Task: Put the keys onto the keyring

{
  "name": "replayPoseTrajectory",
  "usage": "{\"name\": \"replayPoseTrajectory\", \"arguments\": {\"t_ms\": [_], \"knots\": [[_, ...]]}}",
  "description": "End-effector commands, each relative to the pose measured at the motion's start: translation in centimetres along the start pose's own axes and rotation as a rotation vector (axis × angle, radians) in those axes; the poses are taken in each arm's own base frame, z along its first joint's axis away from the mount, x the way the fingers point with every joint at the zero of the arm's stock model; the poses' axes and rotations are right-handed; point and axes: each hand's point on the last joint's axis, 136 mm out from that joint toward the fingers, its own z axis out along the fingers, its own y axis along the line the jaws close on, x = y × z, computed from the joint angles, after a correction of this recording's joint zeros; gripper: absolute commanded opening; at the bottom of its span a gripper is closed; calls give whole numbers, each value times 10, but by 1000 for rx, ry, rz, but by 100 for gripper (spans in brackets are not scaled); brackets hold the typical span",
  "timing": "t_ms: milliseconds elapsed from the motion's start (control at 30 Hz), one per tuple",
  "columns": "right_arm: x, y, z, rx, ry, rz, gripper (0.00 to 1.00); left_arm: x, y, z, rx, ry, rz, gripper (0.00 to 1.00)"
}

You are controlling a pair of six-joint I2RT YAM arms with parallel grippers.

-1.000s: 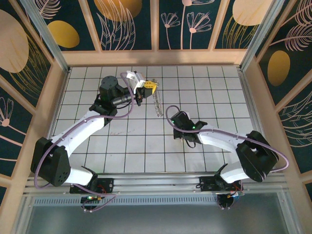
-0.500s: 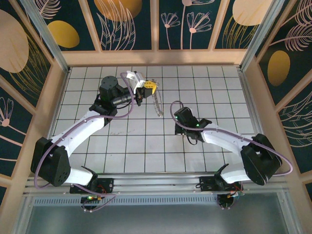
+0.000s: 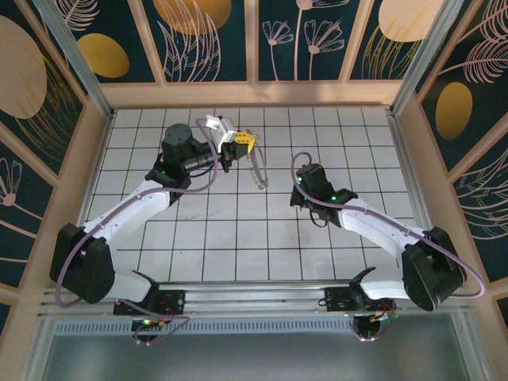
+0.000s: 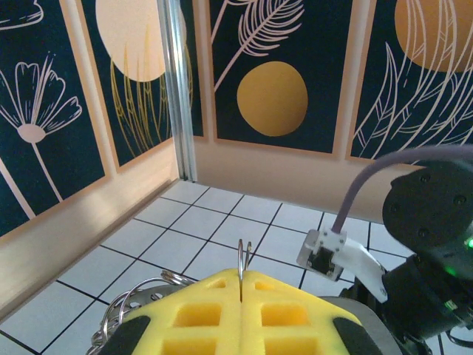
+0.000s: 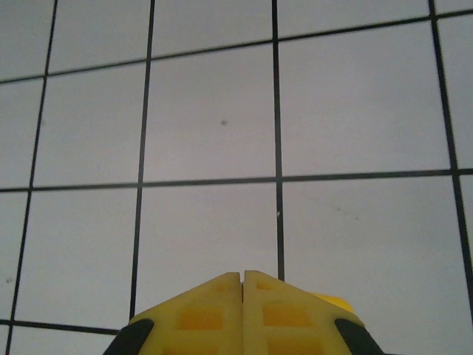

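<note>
While the left gripper (image 3: 240,143) holds the keyring (image 3: 256,171) up over the upper middle of the table (image 3: 238,246), its yellow fingertips are pressed together on one thin wire ring. That ring stands upright out of the seam between them at the lower centre of the left wrist view. More rings and chain bunch at that view's lower left, and from above the beaded chain hangs down and to the right of the gripper.

The right gripper (image 5: 242,285) is closed too, its fingertips meeting with no gap. It points down at bare tiles just right of centre in the top view, well apart from the ring. I cannot make out the key for certain. A yellow sliver (image 5: 336,302) peeks from behind the fingertip at the bottom right of the right wrist view. It may be the key's head, but too little shows to tell whether anything is held.

Judging by this, the step in hand is presenting the ring for threading, with the key not yet on it. The next move calls for the right gripper to carry the key toward the upper left, line its hole up with the wire's split, and slide it on against a steady ring.
</note>
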Motion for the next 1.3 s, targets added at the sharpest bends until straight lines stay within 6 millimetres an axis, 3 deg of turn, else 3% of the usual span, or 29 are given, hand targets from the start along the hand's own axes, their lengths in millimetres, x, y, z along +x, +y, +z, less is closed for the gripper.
{"name": "replayPoseTrajectory", "arguments": {"t_ms": [0,167,367,433,1267], "knots": [[-33,9,-16,-54,-87,23,0,-22,-7,-4,13,-53,55,0],[-46,6,-22,-68,-121,37,0,-22,-6,-3,9,-54,60,0],[-54,17,-28,-122,-145,31,0,-21,-6,-2,7,-52,62,0],[-62,10,-28,-117,-160,52,0,-21,-6,-2,11,-49,62,0],[-78,20,-37,-190,-199,51,0,-14,-7,1,33,-20,50,0]]}}
